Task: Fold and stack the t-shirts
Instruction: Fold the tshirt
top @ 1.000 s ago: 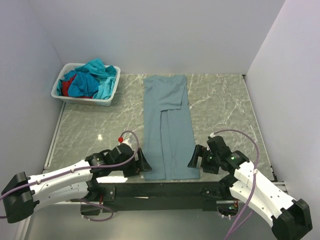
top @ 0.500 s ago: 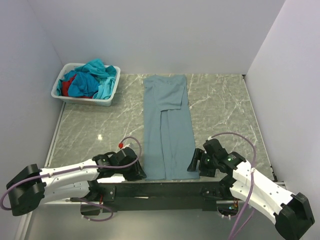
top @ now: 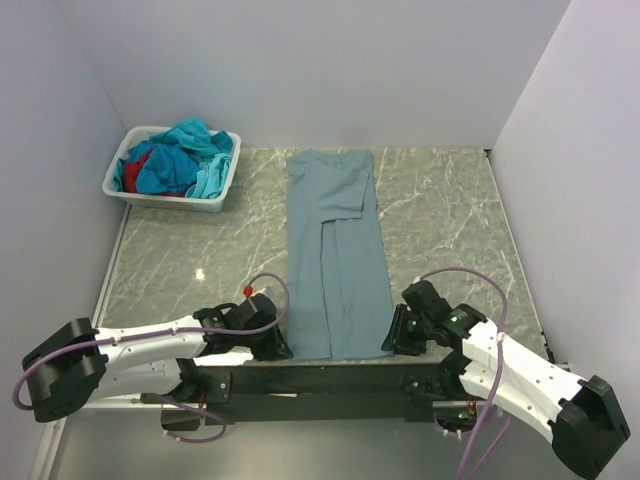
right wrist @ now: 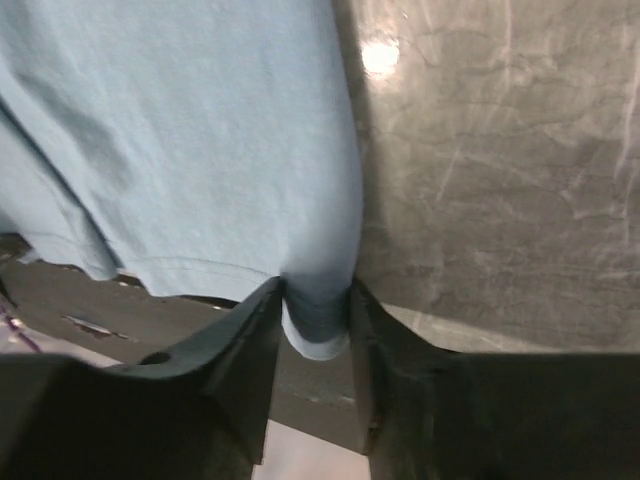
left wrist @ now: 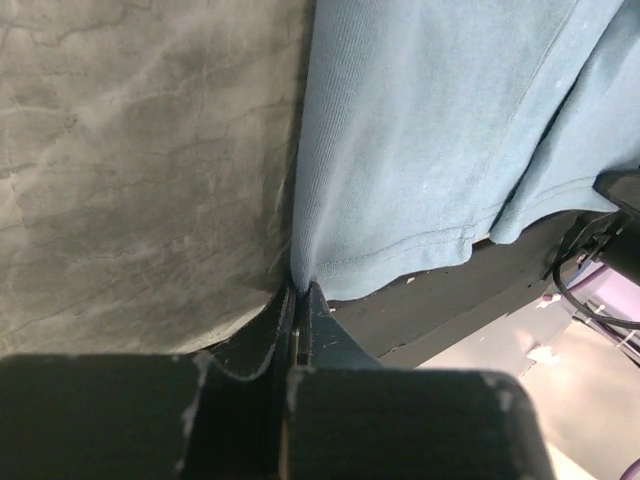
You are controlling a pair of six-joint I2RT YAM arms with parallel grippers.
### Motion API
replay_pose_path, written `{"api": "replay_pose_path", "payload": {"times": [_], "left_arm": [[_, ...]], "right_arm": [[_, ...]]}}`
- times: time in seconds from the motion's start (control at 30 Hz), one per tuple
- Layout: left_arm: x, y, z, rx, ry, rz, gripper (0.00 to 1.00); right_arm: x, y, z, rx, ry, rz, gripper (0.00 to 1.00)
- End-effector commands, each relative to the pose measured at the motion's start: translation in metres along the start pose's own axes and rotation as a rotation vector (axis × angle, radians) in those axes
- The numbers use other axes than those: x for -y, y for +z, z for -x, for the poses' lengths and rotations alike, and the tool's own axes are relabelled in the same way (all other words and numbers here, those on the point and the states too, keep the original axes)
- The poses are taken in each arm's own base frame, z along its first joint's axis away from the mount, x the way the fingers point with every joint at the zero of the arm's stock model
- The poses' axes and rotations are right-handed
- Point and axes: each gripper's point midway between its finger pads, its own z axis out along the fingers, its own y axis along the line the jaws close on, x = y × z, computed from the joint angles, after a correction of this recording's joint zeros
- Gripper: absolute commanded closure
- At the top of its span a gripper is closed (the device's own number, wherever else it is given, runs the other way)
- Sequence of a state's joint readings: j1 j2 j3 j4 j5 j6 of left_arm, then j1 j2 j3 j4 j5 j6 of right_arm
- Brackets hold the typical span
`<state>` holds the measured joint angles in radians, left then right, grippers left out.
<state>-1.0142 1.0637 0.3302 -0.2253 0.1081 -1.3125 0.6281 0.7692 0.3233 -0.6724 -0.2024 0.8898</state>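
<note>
A long grey-blue t-shirt [top: 335, 250] lies folded into a narrow strip down the middle of the marble table [top: 200, 255], its hem at the near edge. My left gripper [top: 285, 345] is shut on the hem's near left corner; in the left wrist view the fingertips [left wrist: 298, 290] pinch the cloth [left wrist: 430, 130] tight. My right gripper [top: 393, 338] stands at the near right corner. In the right wrist view that gripper [right wrist: 315, 300] has a bunched fold of the cloth [right wrist: 200, 130] filling the gap and touching both fingers. Teal, blue and red t-shirts [top: 185, 160] lie heaped in the basket.
The white plastic basket [top: 165, 202] stands at the back left corner of the table. White walls close in the back and both sides. A black rail [top: 330, 378] runs along the near edge, just under the shirt's hem.
Both grippers have moved in onto the hem's corners and narrowed: the left from wide open to fully shut, the right from wide open to partly open and still closing. The shirt has not shifted.
</note>
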Motion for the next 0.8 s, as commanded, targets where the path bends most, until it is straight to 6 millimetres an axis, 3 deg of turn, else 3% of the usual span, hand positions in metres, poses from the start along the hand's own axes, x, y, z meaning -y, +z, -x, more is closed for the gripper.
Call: {"api": "replay_pose_path", "payload": {"times": [0.0,0.13,0.17,0.3,0.43,0.6,0.77], "left_arm": [[0.015,-0.005,0.002,0.009,0.035,-0.051,1.0],[0.023,-0.01,0.004,0.026,0.04,-0.102,0.99],[0.025,-0.011,0.004,0.027,0.042,-0.111,1.0],[0.047,-0.017,0.012,0.063,0.088,-0.191,1.0],[0.08,-0.029,0.026,0.124,0.154,-0.273,1.0],[0.096,-0.034,0.05,0.215,0.192,-0.241,1.0],[0.116,-0.046,0.091,0.323,0.199,-0.28,1.0]], "right_arm": [[0.008,0.002,-0.005,-0.008,-0.003,-0.03,0.62],[0.004,0.0,-0.002,0.008,0.0,-0.006,0.85],[0.001,0.0,-0.002,0.006,-0.003,0.008,1.0],[-0.015,-0.004,0.007,0.039,-0.03,0.065,1.0],[-0.029,-0.013,0.026,0.096,-0.076,0.069,1.0],[-0.061,-0.032,0.066,0.226,-0.144,0.083,1.0],[-0.09,-0.051,0.111,0.368,-0.155,0.081,1.0]]}}
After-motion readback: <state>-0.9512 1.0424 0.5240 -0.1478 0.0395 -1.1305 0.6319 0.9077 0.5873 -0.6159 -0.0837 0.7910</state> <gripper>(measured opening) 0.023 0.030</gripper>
